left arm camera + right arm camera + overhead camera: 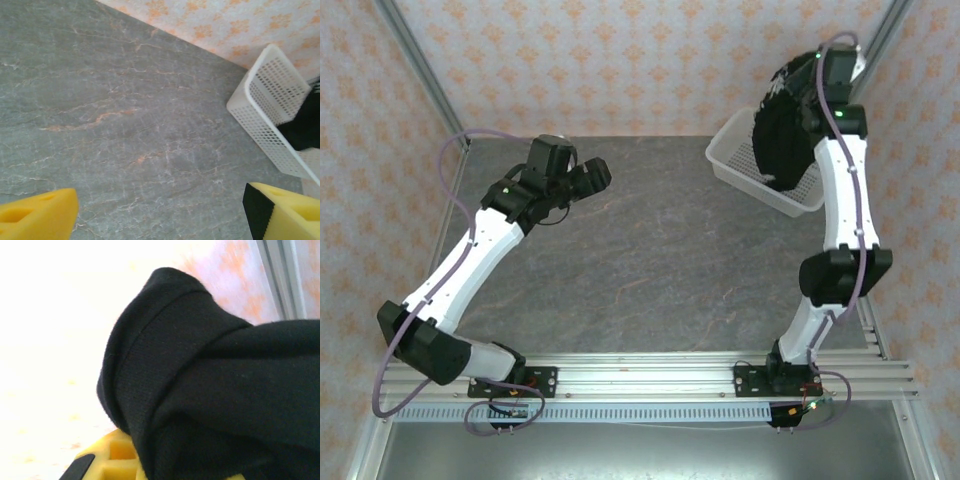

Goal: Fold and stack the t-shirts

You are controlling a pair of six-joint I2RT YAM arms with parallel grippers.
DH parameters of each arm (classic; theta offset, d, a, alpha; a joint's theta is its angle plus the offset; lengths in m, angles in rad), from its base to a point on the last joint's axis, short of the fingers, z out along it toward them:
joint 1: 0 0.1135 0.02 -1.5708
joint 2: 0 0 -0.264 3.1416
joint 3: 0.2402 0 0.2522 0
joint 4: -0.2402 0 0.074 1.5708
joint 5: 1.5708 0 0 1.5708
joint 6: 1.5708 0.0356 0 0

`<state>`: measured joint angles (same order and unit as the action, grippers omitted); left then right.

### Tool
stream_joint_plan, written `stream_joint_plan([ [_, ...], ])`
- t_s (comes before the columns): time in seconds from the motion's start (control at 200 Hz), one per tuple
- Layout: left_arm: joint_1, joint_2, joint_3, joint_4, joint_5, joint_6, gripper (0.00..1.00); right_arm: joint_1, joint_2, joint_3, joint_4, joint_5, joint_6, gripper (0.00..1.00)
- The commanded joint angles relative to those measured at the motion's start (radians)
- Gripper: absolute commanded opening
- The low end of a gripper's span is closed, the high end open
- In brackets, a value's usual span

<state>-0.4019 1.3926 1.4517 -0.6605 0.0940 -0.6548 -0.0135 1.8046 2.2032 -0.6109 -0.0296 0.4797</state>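
The right tool [788,88] is clamped on a black t-shirt [777,145], which hangs bunched just beneath it, over the basket [732,140]. The left tool [588,178] gapes wide, empty, above the surface [660,260].

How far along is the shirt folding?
Done: nothing folded or stacked on the table. In hand: right gripper holds a black t-shirt lifted above the white basket; left gripper hangs open over the table. Left: lay it out, fold, stack.
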Motion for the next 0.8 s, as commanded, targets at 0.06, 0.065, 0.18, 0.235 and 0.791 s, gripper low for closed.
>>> stream_joint_plan([
  [0.06,-0.007,0.009,0.038,-0.056,-0.077,0.001,0.87,0.046,-0.118,0.146,-0.037,0.016,-0.097,0.0],
  [0.065,-0.007,0.009,0.038,-0.057,-0.08,0.001,0.87,0.049,-0.12,0.148,-0.039,0.015,-0.099,0.0],
  [0.18,-0.006,0.011,0.057,-0.1,-0.13,0.01,0.87,0.141,-0.185,0.163,-0.1,0.028,-0.153,0.0],
  [0.235,-0.006,0.01,0.065,-0.122,-0.15,0.013,0.87,0.2,-0.213,0.142,-0.126,0.037,-0.17,0.0],
  [0.791,0.018,-0.094,-0.053,-0.313,-0.209,-0.008,0.9,0.825,0.172,-0.118,-0.214,-0.097,-0.006,0.63],
])
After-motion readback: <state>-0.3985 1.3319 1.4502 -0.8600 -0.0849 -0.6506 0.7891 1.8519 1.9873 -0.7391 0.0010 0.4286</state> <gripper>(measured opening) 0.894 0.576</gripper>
